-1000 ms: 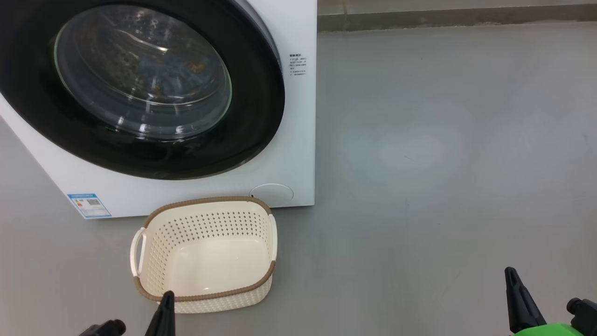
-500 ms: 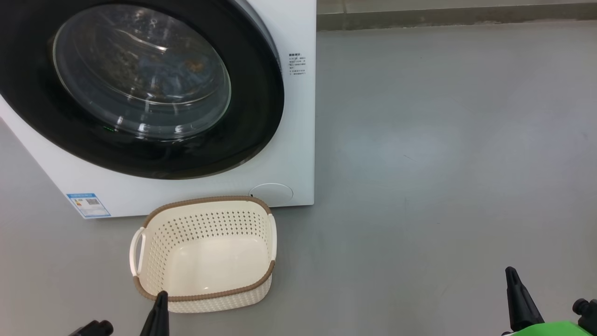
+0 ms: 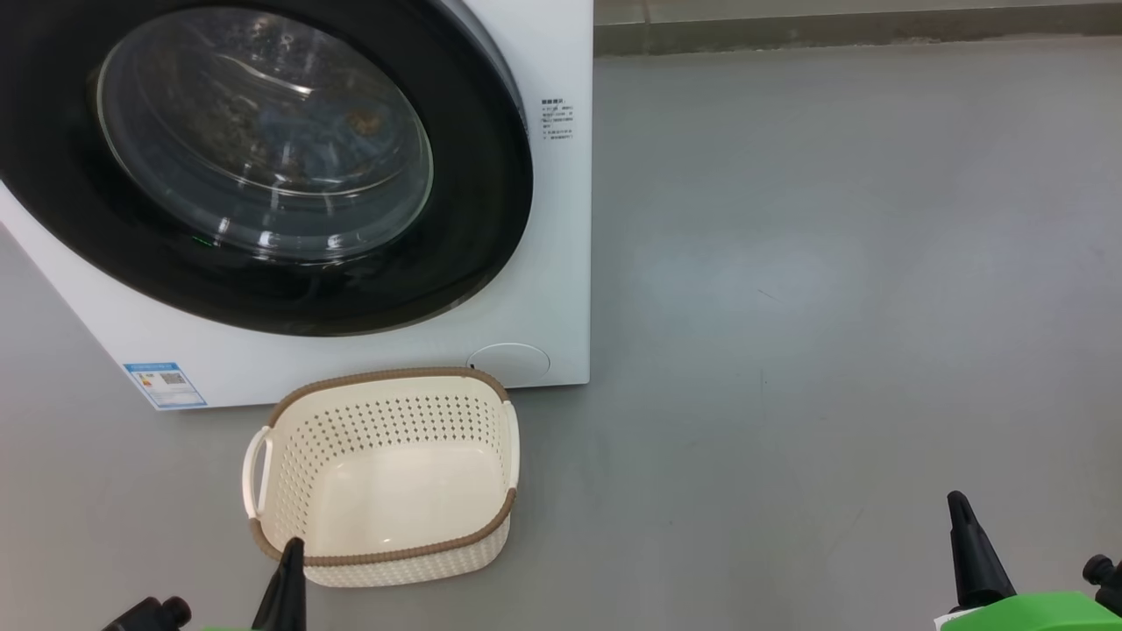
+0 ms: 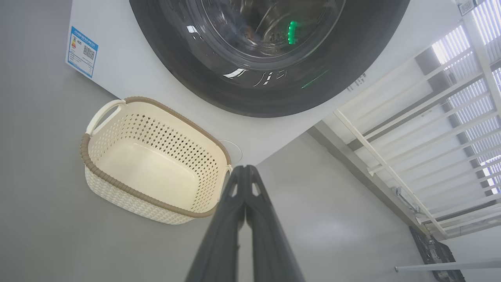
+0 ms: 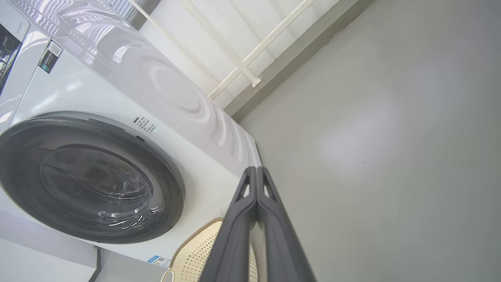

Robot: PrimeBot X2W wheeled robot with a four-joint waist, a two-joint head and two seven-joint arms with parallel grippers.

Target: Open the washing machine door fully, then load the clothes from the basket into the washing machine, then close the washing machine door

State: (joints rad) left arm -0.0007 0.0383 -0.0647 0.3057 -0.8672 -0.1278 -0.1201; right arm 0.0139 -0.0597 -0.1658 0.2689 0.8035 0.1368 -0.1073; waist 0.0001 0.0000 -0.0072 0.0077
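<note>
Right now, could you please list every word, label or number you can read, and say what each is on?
No text is sharp enough to quote.
The blue label sticker, low on the washing machine front: coloured bars and a QR code, print too small.
The black print block right of the washing machine door: too small.
The sticker on the upper front, right wrist view: blurred.
</note>
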